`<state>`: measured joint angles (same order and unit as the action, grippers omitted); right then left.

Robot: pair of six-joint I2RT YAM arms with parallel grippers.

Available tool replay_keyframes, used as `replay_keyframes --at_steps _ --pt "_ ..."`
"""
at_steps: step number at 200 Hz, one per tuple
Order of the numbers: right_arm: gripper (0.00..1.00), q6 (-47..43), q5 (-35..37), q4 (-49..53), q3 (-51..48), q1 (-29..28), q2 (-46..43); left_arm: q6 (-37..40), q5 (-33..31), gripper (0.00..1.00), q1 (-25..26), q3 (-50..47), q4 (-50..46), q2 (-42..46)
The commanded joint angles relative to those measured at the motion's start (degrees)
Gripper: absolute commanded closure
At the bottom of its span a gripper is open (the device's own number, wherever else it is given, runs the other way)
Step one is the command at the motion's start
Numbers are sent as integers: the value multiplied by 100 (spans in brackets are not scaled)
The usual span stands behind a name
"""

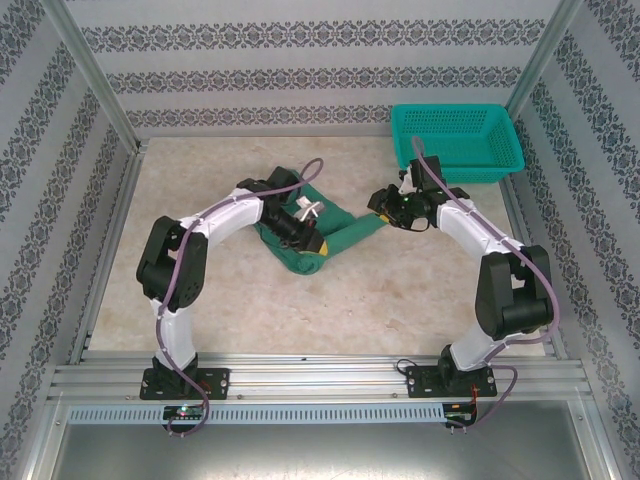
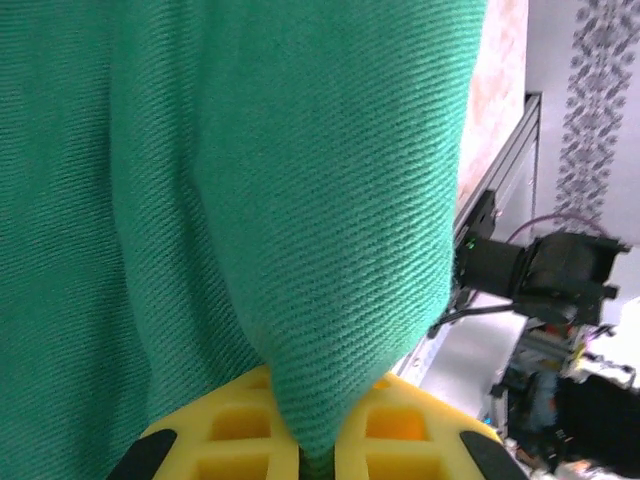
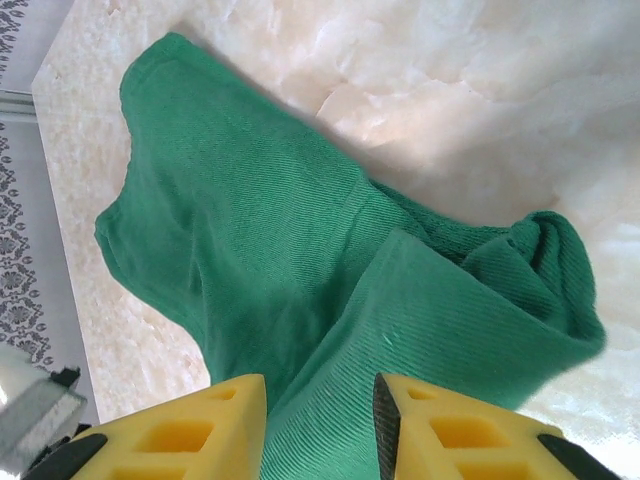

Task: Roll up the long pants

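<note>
Now the pants (image 1: 350, 232) lie bent in a green V on the table (image 1: 300, 310), one part spread out under the left arm and the other reaching toward the right end effector. The left end effector (image 1: 312, 240) sits at the bend, closed on a fold of the cloth. In the left wrist view the fabric narrows to a point pinched between the yellow fingers (image 2: 230, 430). The right end effector (image 1: 385, 203) is at the pants' right end with its jaws parted. In the right wrist view the pants are spread on the table beneath the gap, with a bunched fold at the right. A teal basket (image 1: 465, 170) stands in the far right corner, apart from the pants.
</note>
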<state>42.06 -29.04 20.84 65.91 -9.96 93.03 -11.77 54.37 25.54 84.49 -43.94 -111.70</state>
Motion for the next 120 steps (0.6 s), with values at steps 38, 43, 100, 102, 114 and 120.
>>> replay_keyframes --at_steps 38,43,100,102,114,120 --pt "67 -6 -221 124 64 -111 -148 -1259 501 100 -547 -967 1097 -319" --pt "69 3 -233 121 62 -132 -136 -1286 448 100 -584 -981 1116 -372" --pt "84 -123 -396 195 280 -476 151 -1249 355 100 -804 -953 1218 -684" --pt "84 -131 -402 206 299 -484 171 -1238 355 100 -805 -948 1210 -690" --pt "83 -160 -413 227 364 -562 313 -1205 400 100 -812 -939 1208 -745" --pt "83 -148 -447 220 394 -583 410 -1213 437 100 -807 -951 1242 -769"
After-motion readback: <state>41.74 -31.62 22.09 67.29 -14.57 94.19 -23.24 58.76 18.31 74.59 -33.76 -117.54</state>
